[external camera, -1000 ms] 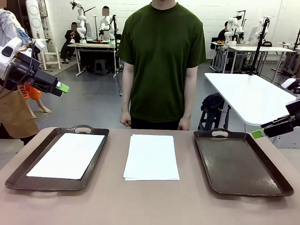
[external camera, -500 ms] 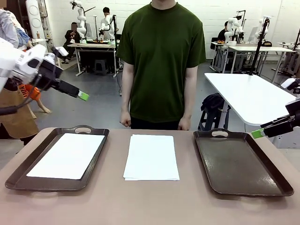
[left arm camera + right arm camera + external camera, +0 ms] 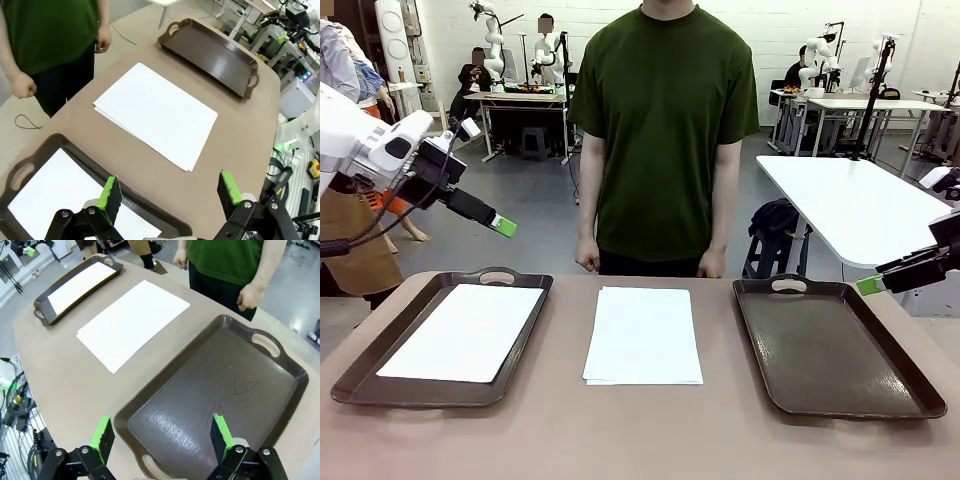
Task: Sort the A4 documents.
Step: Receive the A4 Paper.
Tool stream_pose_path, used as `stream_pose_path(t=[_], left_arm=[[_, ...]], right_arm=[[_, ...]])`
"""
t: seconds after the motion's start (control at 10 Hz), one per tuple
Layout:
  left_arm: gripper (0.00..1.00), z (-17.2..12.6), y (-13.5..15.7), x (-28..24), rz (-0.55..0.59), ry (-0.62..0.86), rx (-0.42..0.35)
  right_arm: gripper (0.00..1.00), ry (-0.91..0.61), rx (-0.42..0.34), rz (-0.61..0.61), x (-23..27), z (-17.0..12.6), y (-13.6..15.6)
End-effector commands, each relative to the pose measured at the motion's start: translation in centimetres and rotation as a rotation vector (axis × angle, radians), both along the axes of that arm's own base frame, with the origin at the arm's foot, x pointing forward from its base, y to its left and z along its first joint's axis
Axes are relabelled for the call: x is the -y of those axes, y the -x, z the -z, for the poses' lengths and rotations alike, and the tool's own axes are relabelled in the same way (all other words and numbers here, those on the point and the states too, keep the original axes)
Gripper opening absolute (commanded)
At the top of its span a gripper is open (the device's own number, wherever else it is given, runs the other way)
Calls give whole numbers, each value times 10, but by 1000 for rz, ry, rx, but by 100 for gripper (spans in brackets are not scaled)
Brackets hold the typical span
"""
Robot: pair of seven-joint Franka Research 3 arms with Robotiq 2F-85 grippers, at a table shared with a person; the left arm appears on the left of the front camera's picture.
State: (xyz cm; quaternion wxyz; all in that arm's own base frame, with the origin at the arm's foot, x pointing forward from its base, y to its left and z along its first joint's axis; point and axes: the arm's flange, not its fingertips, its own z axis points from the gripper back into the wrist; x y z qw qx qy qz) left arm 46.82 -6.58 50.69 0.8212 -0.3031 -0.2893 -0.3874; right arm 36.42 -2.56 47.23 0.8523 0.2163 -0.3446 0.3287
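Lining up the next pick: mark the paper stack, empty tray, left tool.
paper stack point(image 3: 643, 335), front view, middle of top sheet.
empty tray point(image 3: 835, 350), front view, bare floor.
left tool point(image 3: 168, 186), left wrist view, between fingertips.

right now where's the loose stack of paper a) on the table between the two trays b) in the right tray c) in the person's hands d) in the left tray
a, the stack of paper lies flat on the table, in the gap between the left tray and the right tray.
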Motion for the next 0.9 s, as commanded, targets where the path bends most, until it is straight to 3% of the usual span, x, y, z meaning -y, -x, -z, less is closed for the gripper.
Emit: stream_pose_path(t=[0.0,0.8], left_arm=[[100,-5,1,-3,-45,7,-79],[100,-1,1,-3,-46,20,-74]], right_arm=[[100,-24,12,-14,1,2,-4],[100,-24,12,-14,1,2,-4]])
